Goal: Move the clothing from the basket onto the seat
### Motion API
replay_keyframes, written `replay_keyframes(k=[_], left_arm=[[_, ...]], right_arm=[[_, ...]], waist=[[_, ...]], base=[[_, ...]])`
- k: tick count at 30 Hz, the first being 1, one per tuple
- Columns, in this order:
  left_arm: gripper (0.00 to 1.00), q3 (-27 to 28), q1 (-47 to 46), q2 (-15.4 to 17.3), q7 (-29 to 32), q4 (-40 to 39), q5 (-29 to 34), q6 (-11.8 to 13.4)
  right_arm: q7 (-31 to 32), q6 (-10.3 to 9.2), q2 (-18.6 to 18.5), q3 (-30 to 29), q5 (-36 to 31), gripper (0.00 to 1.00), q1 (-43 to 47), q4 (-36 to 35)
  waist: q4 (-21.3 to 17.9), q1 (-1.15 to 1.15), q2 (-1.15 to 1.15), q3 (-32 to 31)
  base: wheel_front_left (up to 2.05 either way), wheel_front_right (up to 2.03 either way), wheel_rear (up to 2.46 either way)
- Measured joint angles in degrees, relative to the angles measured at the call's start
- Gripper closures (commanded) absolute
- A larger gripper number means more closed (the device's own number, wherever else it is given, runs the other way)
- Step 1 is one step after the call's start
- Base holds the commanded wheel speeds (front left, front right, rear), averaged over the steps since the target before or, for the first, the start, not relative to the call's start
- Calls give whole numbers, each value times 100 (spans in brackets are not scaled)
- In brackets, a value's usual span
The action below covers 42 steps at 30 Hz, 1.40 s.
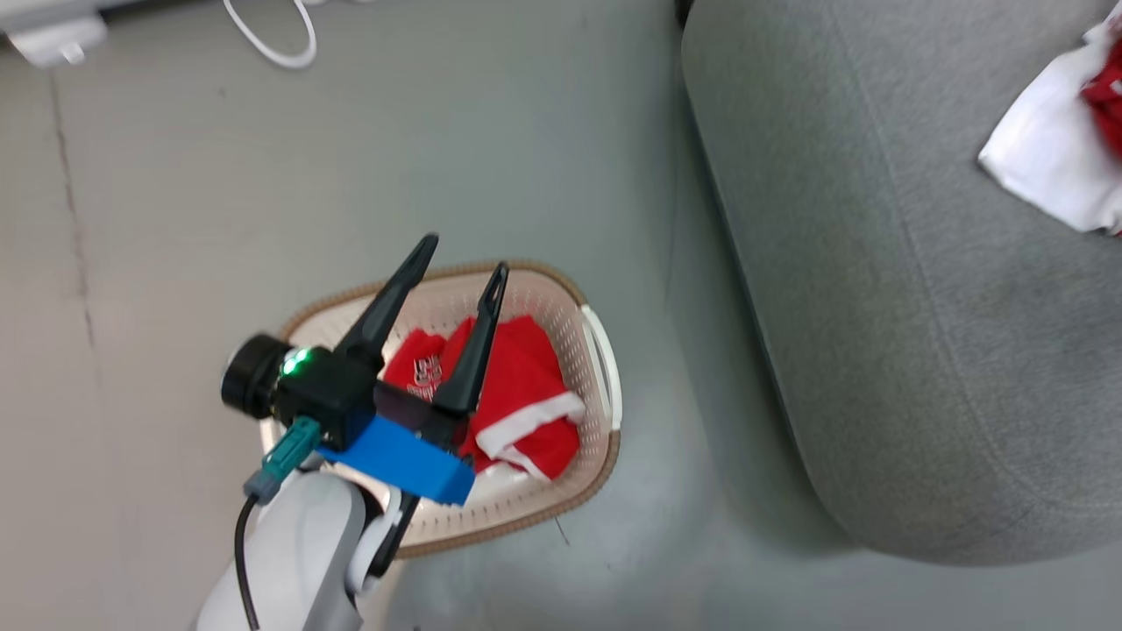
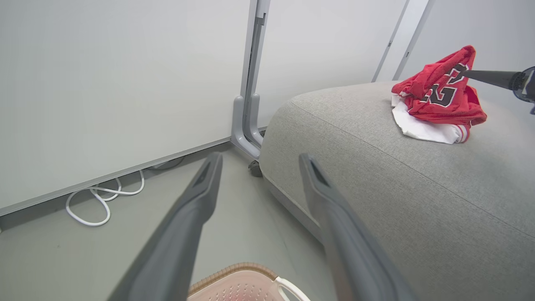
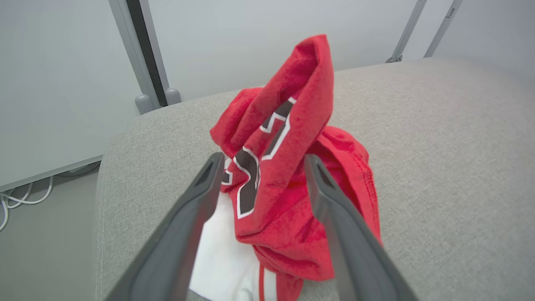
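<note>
Right gripper (image 3: 262, 158) is standing spread wide around a red garment (image 3: 284, 125) that is peaking up on the seat (image 3: 418, 146).
Its jaws are flanking the fabric without pinching it, so the piece is apparently resting on its own, draping over the white cloth (image 3: 221, 251) at its seven o'clock. On the floor (image 1: 351, 158), at the seat's eight o'clock, the basket (image 1: 561, 298) is holding more red clothing (image 1: 517, 386). The left gripper (image 1: 465, 252) is hovering above, fingertips over the twelve o'clock rim, jaws fully apart and gripping nothing, probably lining up to take the next piece.
</note>
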Motion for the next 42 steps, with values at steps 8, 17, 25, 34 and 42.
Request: replay_keyframes(k=[8,17,25,34,42], left_arm=[[0,616,930,-269,-1,193,-87,-1],[0,1361,1779,-423,0,337,-35,-1],[0,1863,2100,-466,-1,445,14,-1],[0,2059,2231,-516,-1,619,18,-1],[0,2092,2230,-510,-1,724,11,-1]], right_arm=[[29,0,158,250,-335,0,1007,-556],[26,-1,664,193,-777,0,2587,-2030],[465,0,1507,-25,-1327,0,3892,-3813],[803,0,2175,53,-1725,0,4842,-5047],[944,-1,2381,186,-1738,0,5153,-5291]], waist=[[90,-1,0,-1074],[322,-2,1,-2150],[702,-1,1,-2593],[1081,-1,1,-2801],[1192,-1,0,-2848]], base=[[0,0,0],[0,0,0],[0,0,0],[0,0,0],[0,0,0]])
